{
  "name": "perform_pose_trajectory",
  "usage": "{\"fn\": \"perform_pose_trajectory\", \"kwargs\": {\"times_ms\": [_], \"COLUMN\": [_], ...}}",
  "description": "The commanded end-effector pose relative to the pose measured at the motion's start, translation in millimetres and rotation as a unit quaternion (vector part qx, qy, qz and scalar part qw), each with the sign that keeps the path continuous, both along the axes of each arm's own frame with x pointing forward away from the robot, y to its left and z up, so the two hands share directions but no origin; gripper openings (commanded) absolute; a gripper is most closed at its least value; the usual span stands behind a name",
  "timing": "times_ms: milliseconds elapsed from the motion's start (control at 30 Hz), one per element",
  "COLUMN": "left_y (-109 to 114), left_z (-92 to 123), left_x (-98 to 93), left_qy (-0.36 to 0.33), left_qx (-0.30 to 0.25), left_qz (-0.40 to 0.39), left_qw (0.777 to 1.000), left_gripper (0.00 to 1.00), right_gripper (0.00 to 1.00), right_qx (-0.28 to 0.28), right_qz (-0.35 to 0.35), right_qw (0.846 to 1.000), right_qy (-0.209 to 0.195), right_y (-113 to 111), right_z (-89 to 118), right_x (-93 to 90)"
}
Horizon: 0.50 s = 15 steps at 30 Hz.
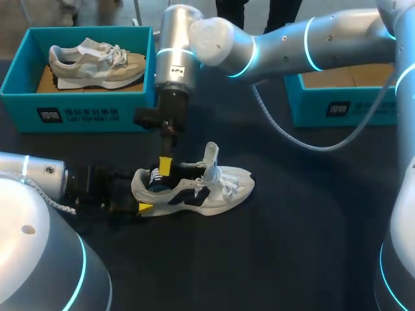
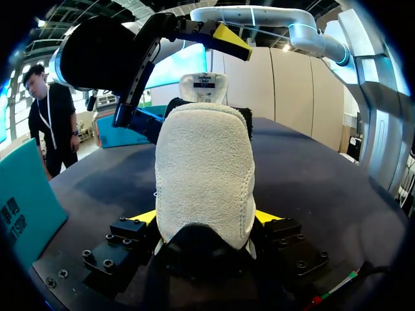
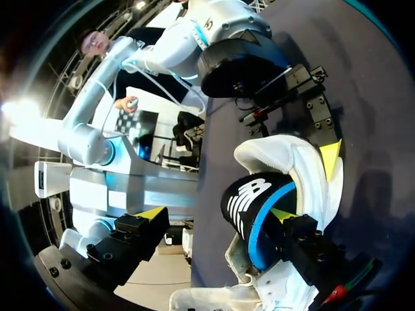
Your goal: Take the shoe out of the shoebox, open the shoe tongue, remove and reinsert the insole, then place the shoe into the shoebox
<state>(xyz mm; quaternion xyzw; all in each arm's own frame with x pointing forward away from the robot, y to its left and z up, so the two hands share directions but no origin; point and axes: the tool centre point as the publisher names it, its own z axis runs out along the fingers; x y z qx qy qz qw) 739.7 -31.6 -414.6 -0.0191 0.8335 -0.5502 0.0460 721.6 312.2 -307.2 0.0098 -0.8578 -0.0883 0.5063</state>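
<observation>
A white and grey shoe [image 1: 201, 188] lies on the dark table, toe to the right, tongue [image 1: 211, 159] raised. My left gripper [image 1: 141, 197] holds its heel [image 2: 204, 175], one yellow tip pressed on each side. A black insole with a blue edge [image 3: 249, 204] stands partly out of the shoe opening [image 1: 157, 178]. My right gripper [image 1: 165, 167] reaches in from the side over that opening and is open [image 3: 217, 214]: one fingertip [image 3: 282, 214] is against the insole, the other [image 3: 152, 212] is wide of the shoe. The right gripper's yellow tip [image 2: 230, 39] shows above the shoe in the left wrist view.
A teal shoebox [image 1: 78, 113] at the back left holds a second, beige shoe [image 1: 97, 63]. Another teal box [image 1: 337, 107] stands at the back right, under my right arm. Dark table surface [image 1: 272, 259] stretches in front of the shoe.
</observation>
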Motion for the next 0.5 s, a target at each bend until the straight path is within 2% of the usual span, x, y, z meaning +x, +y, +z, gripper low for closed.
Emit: {"fn": "perform_pose_trajectory", "kwargs": {"times_ms": [33, 133, 167, 200, 400, 500], "left_y": [2.3, 2.3, 2.3, 2.3, 2.3, 2.3], "left_z": [-3.1, -3.1, -3.1, -3.1, -3.1, -3.1], "left_x": [-0.9, -0.9, -0.9, -0.9, -0.9, -0.9], "left_qy": [-0.001, -0.001, -0.001, -0.001, -0.001, -0.001], "left_qx": [0.001, 0.001, 0.001, 0.001, 0.001, 0.001], "left_qz": [0.001, 0.001, 0.001, 0.001, 0.001, 0.001], "left_qw": [1.000, 1.000, 1.000, 1.000, 1.000, 1.000], "left_gripper": [0.00, 0.00, 0.00, 0.00, 0.00, 0.00], "right_gripper": [0.88, 0.76, 0.65, 0.50, 0.39, 0.37], "right_qx": [0.000, -0.002, -0.003, -0.003, -0.003, 0.001], "right_qz": [-0.004, -0.006, -0.006, -0.006, -0.004, -0.002], "right_qw": [1.000, 1.000, 1.000, 1.000, 1.000, 1.000], "right_qy": [-0.003, -0.008, -0.009, -0.009, -0.010, -0.008], "right_y": [-6.7, -8.7, -9.1, -9.3, -9.6, -7.3], "right_z": [-0.4, 0.6, 0.9, 1.1, 0.4, -2.1], "right_x": [-1.2, -0.3, 0.0, 0.3, 2.7, 3.8]}}
